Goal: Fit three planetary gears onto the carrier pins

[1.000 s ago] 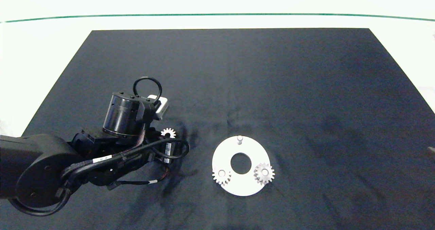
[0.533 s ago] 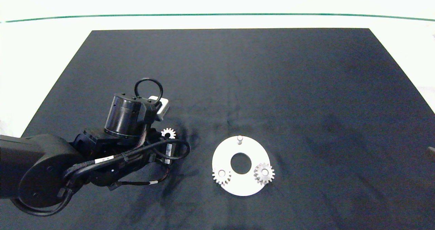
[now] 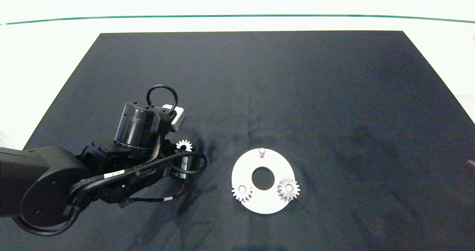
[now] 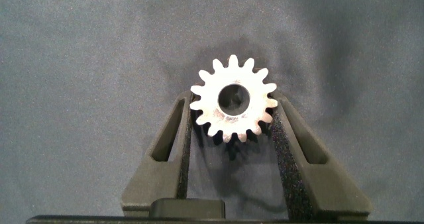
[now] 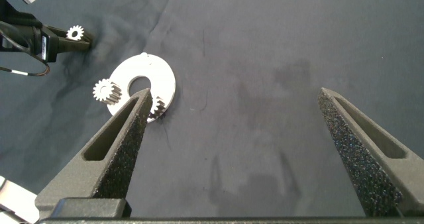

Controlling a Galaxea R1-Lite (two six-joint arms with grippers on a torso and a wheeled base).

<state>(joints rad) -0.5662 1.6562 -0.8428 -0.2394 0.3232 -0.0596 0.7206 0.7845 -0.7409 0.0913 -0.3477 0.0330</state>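
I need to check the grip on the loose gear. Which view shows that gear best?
The left wrist view: the loose gear fills the middle, teeth and bore clear, between the left gripper fingers, which touch its sides. The head view shows it small, beside the arm's cables. The right wrist view shows it as a tiny far speck.

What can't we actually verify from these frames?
- Head view: left gripper fingertips hidden under the arm's own wrist and cables; only part of the third gear shows.
- Left wrist view: whether that gear is lifted or resting on the mat cannot be told.
- Right wrist view: one finger covers part of the disc; the bare pin is too small there.
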